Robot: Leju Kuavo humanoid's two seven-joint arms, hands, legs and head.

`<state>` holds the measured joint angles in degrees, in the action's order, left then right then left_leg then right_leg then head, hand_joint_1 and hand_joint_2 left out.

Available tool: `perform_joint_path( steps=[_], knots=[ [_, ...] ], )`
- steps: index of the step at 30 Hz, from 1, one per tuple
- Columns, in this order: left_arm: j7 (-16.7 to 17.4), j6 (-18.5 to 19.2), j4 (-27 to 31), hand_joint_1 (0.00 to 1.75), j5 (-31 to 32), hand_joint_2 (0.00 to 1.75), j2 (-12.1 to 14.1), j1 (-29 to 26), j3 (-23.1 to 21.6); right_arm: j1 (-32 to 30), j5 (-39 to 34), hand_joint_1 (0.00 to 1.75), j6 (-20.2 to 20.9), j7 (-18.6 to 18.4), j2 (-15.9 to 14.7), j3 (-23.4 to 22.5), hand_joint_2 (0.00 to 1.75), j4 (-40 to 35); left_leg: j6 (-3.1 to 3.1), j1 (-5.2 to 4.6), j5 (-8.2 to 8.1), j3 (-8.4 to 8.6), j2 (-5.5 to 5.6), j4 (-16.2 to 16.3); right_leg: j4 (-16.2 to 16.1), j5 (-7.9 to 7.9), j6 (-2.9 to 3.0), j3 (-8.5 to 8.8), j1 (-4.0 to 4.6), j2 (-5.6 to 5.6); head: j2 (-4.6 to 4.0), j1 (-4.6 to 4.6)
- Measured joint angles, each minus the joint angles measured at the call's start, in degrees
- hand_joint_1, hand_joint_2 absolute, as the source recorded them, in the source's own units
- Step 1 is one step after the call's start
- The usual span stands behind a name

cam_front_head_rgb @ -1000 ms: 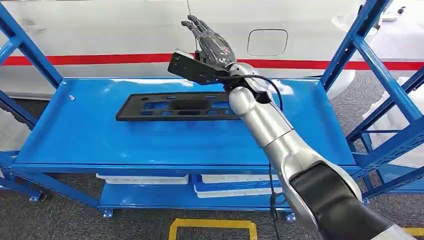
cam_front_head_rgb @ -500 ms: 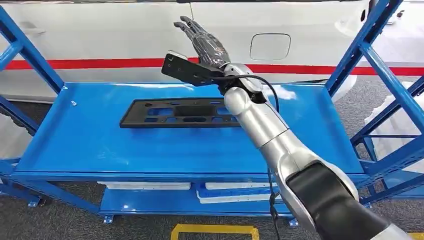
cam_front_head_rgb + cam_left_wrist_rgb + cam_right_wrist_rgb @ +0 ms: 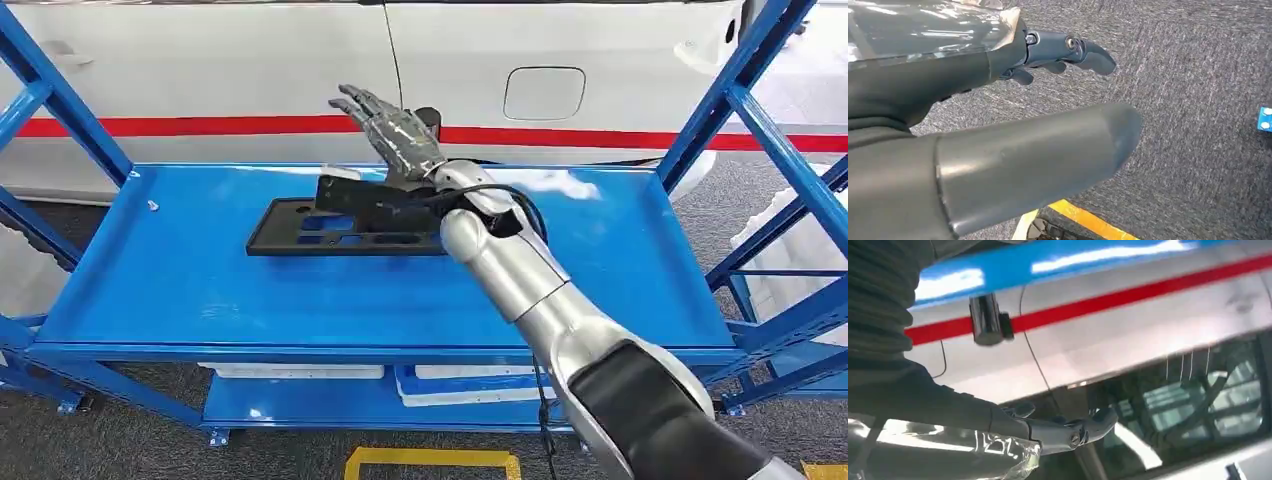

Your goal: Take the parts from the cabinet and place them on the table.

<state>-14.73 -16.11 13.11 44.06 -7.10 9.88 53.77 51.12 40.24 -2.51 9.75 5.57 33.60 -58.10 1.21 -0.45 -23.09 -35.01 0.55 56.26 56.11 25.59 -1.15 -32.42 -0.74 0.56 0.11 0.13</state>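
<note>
A long flat black part [image 3: 296, 226] with several cut-outs lies on the blue cabinet shelf [image 3: 200, 290], near its middle. My right arm reaches in from the lower right. Its right hand [image 3: 393, 132] hovers above the shelf's back edge, behind the part, with fingers stretched out and apart, holding nothing. The black wrist bracket below the hand covers part of the part. In the right wrist view the right hand [image 3: 1063, 432] shows its fingers extended in front of the white car. My left hand [image 3: 973, 75] hangs over grey carpet, fingers loosely extended and empty.
Blue uprights [image 3: 735, 95] frame the shelf on both sides. A white car with a red stripe [image 3: 200, 125] stands right behind it. White trays [image 3: 300, 371] sit on the lower shelf. Yellow floor tape [image 3: 440, 459] marks the carpet in front.
My right hand has come down and to the left, from high above the shelf to above the shelf's back edge, behind the part. The view has shifted slightly.
</note>
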Motion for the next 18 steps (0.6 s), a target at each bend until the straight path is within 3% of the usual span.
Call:
perform_joint_path(
  steps=[7, 18],
  knots=[
    [0.4, 0.2, 0.0, 0.00, 1.0, 0.00, -0.1, 0.3, -0.5, -6.3, 1.9, 0.00, 0.9, 0.0, -2.7, 4.6, 1.75, -4.4, -0.01, 0.10, -0.01, 0.00, -0.02, 0.0, 0.0, 0.01, 0.01, -0.07, 0.00, 0.00, 0.00, -0.02],
    [0.9, 0.4, 0.0, 0.00, 1.8, 0.00, -0.1, 0.4, -1.4, -9.5, 0.3, 0.00, 3.4, 0.5, -6.8, 8.9, 1.75, -9.3, -0.02, 0.15, -0.01, -0.01, -0.03, 0.0, 0.0, 0.01, 0.02, -0.08, 0.01, 0.01, 0.00, -0.02]
  ],
)
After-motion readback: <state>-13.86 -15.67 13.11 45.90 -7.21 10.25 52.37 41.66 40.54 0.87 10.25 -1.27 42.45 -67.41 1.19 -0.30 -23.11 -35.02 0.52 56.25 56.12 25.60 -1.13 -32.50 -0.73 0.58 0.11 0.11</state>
